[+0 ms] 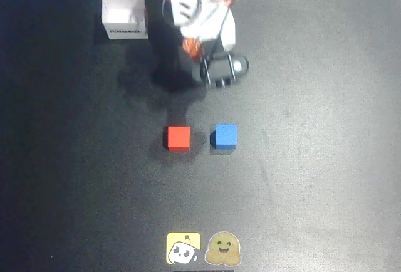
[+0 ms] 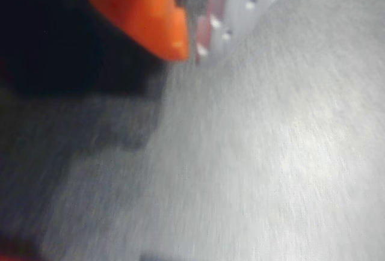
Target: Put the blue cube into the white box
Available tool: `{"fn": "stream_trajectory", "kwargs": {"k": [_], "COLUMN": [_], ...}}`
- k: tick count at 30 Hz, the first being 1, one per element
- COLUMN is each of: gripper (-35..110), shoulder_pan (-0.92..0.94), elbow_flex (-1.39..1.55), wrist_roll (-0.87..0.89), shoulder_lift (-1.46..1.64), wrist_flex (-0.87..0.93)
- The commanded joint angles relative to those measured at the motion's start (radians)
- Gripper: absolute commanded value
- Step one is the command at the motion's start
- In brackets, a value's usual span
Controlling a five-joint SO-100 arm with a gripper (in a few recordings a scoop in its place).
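Note:
In the overhead view the blue cube (image 1: 224, 136) rests on the dark table near the middle, with a red cube (image 1: 178, 138) just to its left. The white box (image 1: 125, 15) stands open-topped at the upper left, dark lettering on its near wall. My arm is folded at the top centre, and my gripper (image 1: 195, 50) sits under it, well above the cubes and to the right of the box. The blurred wrist view has my orange finger (image 2: 144, 14) at the top, its tip close against the white finger (image 2: 246, 2), with nothing held.
Two cartoon stickers (image 1: 203, 249) lie at the table's front edge. A black camera housing (image 1: 222, 68) juts out from the wrist. The arm's shadow falls on the mat between the box and the cubes.

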Motion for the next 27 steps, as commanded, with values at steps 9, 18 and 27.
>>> {"fn": "stream_trajectory", "kwargs": {"k": [9,18,27], "gripper": [16,21,22], "shoulder_pan": [-0.089,-0.140,-0.149], "elbow_flex": [-0.442,-0.443,-0.439], "wrist_roll": [0.060,0.120,0.135], "shoulder_lift": [-0.652,-0.769,-0.870], "wrist_flex": [-0.176,-0.331,-0.434]}}
